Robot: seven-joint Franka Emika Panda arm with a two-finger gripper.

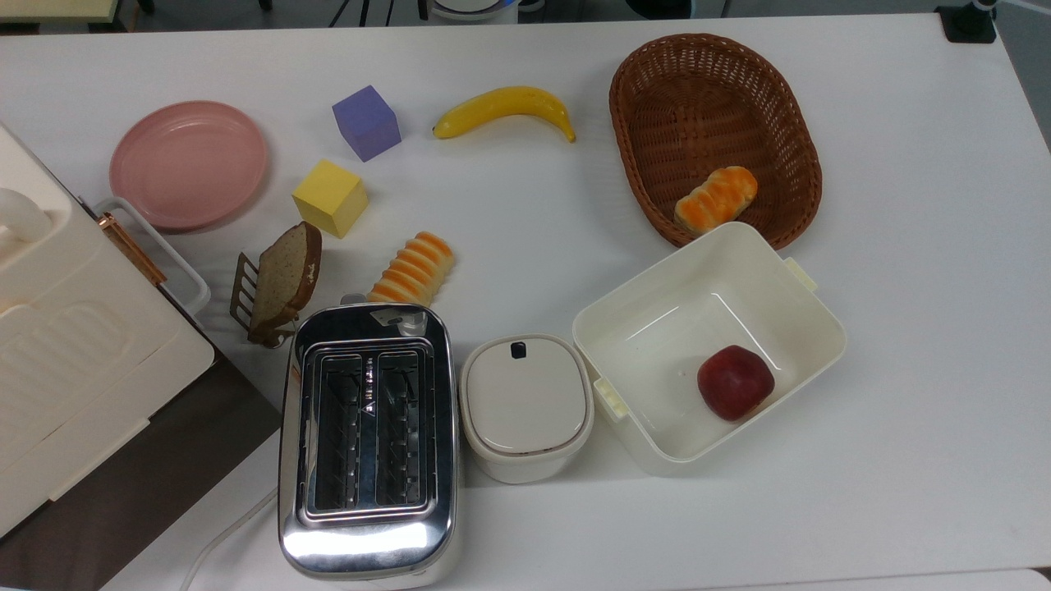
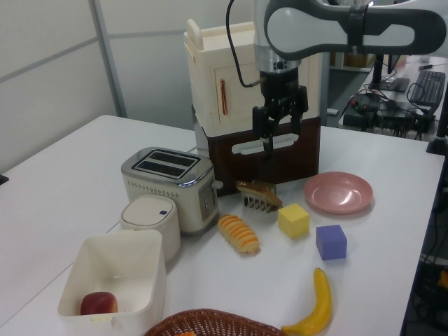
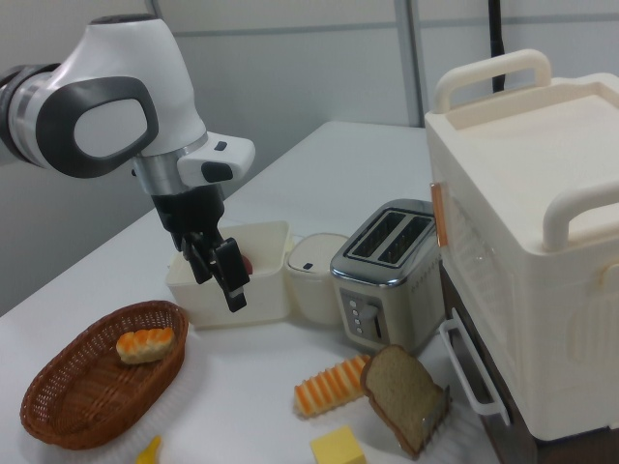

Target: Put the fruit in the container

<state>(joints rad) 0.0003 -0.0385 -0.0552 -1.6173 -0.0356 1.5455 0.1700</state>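
Note:
The banana [image 1: 505, 108] lies on the white table between the purple cube [image 1: 366, 122] and the wicker basket [image 1: 714, 131]; it is also at the left view's bottom [image 2: 316, 306]. The cream-white container [image 1: 657, 324] stands open near the front, with a dark red apple [image 1: 735, 382] inside. In the left view my gripper [image 2: 276, 133] hangs open and empty high above the table, in front of the cream cabinet, far from the banana. In the right view my gripper [image 3: 218, 275] hangs in front of the container [image 3: 266, 295].
The basket holds an orange-striped roll [image 1: 716, 197]. A toaster [image 1: 367, 443] and a lidded cream box [image 1: 525, 406] stand beside the container. Another striped roll [image 1: 413, 269], a bread slice [image 1: 283, 279], a yellow cube [image 1: 330, 197] and a pink plate [image 1: 189, 164] lie around. A tall cream cabinet [image 1: 74, 361] fills the top view's left.

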